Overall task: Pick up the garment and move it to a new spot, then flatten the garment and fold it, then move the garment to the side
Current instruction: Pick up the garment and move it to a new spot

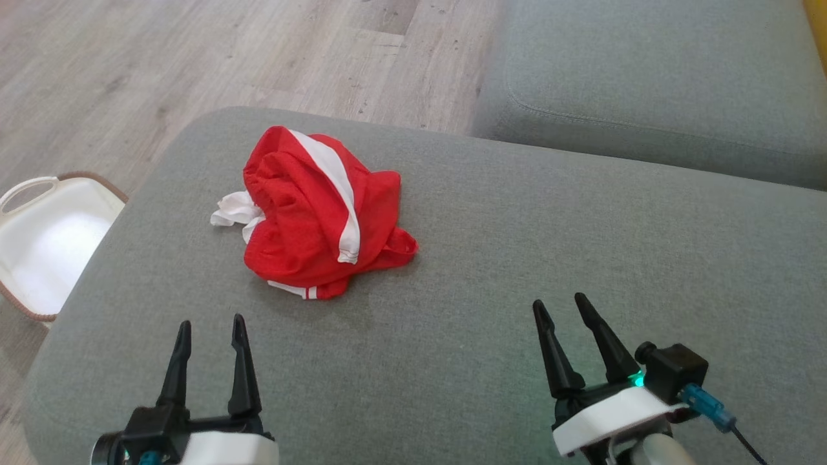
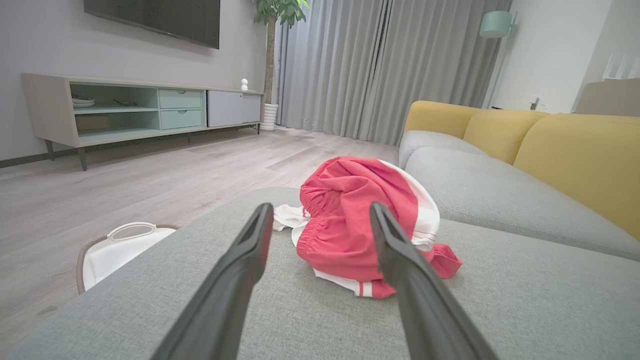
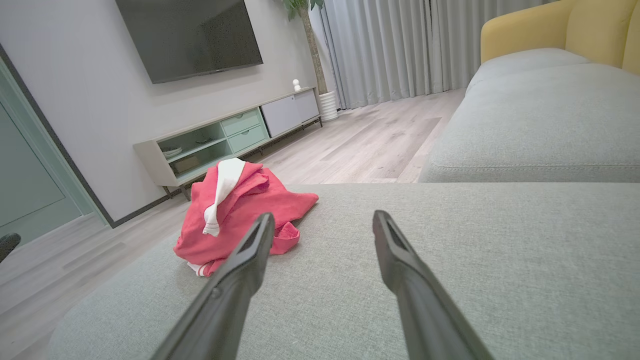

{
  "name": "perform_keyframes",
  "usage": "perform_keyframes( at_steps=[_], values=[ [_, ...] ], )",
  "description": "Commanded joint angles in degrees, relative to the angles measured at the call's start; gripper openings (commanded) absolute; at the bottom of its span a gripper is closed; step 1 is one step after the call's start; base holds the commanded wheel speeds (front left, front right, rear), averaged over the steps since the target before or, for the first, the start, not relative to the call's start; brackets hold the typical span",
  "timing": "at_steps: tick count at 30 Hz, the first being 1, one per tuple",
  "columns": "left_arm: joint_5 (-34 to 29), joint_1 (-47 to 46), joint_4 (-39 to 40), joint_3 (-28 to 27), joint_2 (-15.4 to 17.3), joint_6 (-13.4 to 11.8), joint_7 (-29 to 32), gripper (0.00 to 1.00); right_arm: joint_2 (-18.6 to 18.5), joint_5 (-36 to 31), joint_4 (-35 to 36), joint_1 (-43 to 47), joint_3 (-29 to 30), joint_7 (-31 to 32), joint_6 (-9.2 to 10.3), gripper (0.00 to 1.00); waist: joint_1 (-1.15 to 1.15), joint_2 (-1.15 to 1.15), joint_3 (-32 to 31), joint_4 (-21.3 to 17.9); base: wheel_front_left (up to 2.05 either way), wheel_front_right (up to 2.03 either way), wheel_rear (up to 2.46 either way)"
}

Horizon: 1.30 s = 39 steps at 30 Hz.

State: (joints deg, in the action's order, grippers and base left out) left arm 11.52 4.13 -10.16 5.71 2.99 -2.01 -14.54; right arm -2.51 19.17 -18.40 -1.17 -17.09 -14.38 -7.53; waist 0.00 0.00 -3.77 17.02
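Lowest in the head view, the left gripper [image 1: 212, 321] and the right gripper [image 1: 559, 300] hang over the near part of a wide grey fabric cushion [image 1: 517, 226], their long dark fingers pointing away from the robot. Both pairs of fingers are spread apart and pinch nothing.

A crumpled red cloth garment with white stripes [image 1: 303, 219] lies in a heap on the far left part of the cushion, ahead of the left gripper and well apart from the right gripper. A bit of white cloth pokes out at its left side. In the left wrist view the garment shows between that gripper's spread fingers, beyond their tips and untouched. In the right wrist view it lies off to the left, past the left fingertip.

On the pale wooden floor [image 1: 194, 51], just beside the cushion's left edge, stands a white basket with a brown woven rim [image 1: 39, 245]. A grey sofa seat [image 1: 646, 84] with yellow back cushions [image 2: 550, 145] sits beyond the cushion on the right.
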Motion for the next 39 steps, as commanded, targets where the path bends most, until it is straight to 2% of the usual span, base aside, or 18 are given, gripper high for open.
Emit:
perform_keyframes(
  at_steps=[1, 10, 13, 17, 22, 25, 34, 36, 39],
  values=[
    [-0.52, -1.84, 2.11, -1.93, -0.11, -0.20, -0.46, 1.00, -0.37, 0.41, 1.55, -1.41, -1.47, -0.62, 0.04, 1.00, 0.00, 0.00, -0.06, 0.29, 0.00, 0.00, 0.00],
    [-1.74, -3.03, 2.75, -3.09, 0.25, 0.37, -0.46, 1.00, -0.37, 0.40, 1.62, -2.05, -2.01, -0.62, 0.04, 1.00, 0.00, 0.00, 1.47, -0.74, 0.00, 0.00, 0.00],
    [-2.50, -6.02, 2.39, -3.49, 1.71, 1.46, -0.46, 1.00, -0.37, -0.10, 1.97, -2.73, -1.32, -0.62, 0.04, 1.00, 0.00, 0.00, 3.12, -1.83, 0.00, 0.00, 0.00],
    [-3.43, -13.27, -0.18, -3.22, 5.36, 4.01, 0.44, 1.00, -0.37, -0.87, 2.39, -3.70, -0.14, -0.62, 0.04, 1.00, 0.00, 0.00, 5.66, -3.47, 0.00, 0.00, 0.00],
    [-3.38, -25.91, -4.76, -0.69, 9.79, 7.66, 7.52, 1.00, -0.37, -1.96, 3.03, -5.41, 1.36, -0.62, 0.04, 1.00, 0.00, 0.00, 9.63, -5.69, 0.00, 0.00, 0.00],
    [-1.80, -33.42, -8.75, 1.50, 12.14, 8.90, 13.32, 1.00, -0.37, -2.41, 3.39, -6.68, 1.97, -0.62, 0.04, 1.00, 0.00, 0.00, 12.04, -7.15, 0.00, 0.00, 0.00],
    [6.94, -45.36, -20.66, 7.62, 16.91, 9.46, 27.67, 1.00, -0.37, -2.26, 4.09, -9.40, 2.59, -0.62, 0.04, 1.00, 0.00, 0.00, 16.52, -10.99, 0.00, 0.00, 0.00],
    [8.94, -47.03, -23.76, 8.90, 18.69, 9.47, 29.90, 1.00, -0.37, -1.97, 4.30, -9.92, 2.60, -0.62, 0.04, 1.00, 0.00, 0.00, 17.30, -12.13, 0.00, 0.00, 0.00],
    [10.13, -47.77, -26.48, 9.23, 19.45, 9.48, 30.80, 1.00, -0.37, -1.68, 4.40, -10.13, 2.66, -0.62, 0.04, 1.00, 0.00, 0.00, 17.59, -12.96, 0.00, 0.00, 0.00]
  ],
)
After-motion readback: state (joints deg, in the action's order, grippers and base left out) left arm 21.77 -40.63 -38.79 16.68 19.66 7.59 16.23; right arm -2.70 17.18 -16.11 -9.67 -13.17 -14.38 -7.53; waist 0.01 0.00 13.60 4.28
